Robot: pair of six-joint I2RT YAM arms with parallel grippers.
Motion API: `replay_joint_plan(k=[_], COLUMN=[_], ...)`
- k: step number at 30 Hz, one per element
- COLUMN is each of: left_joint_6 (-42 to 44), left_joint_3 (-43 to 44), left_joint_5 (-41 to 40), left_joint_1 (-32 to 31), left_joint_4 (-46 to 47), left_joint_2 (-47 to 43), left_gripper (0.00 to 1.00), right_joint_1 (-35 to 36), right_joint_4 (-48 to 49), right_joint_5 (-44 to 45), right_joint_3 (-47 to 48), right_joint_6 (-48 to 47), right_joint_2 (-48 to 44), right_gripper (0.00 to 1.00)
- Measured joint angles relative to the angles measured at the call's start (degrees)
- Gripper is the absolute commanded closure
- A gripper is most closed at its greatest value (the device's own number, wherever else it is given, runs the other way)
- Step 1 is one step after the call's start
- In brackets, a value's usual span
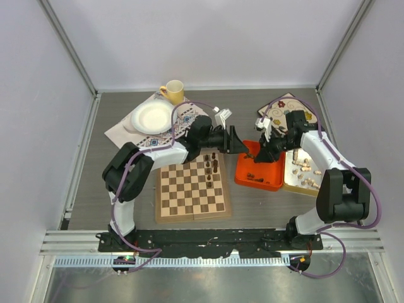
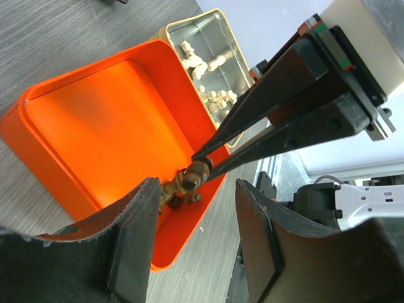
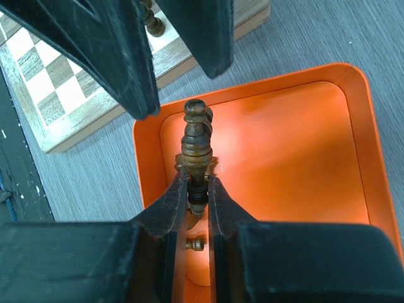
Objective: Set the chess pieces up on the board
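Your right gripper (image 3: 196, 183) pinches a dark chess piece (image 3: 194, 136) over the orange tray (image 3: 303, 164) — your left gripper (image 2: 196, 192) stands half open, fingers flanking it.

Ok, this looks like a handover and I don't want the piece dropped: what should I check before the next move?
1. Right gripper clamped on the dark piece: ok.
2. Left gripper jaws either side of that piece: ok.
3. Left pads touching it, so the right may let go: not ok, gaps show.
4. Orange tray beneath to catch a slip: ok.
5. Free squares on the board: ok.
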Motion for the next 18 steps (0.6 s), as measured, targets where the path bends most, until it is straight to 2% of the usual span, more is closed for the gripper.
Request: replay_joint_plan(k=[12, 18], left_joint_6=[-0.6, -0.1], left_joint_3=[3.8, 3.9], left_joint_5=[0.0, 0.0], left_joint_1=[-1.7, -1.8], left_joint_4=[-1.0, -2.5], left_joint_2=[2.3, 2.4], left_gripper=[0.61, 0.61], right_joint_1=[-0.5, -0.6], right_joint_4=[0.0, 0.0], right_joint_5=[-0.7, -0.7], right_joint_3=[-0.3, -0.3], right_joint_6=[0.0, 0.2], right_joint_2=[-0.2, -0.2], right_gripper=[0.99, 0.99])
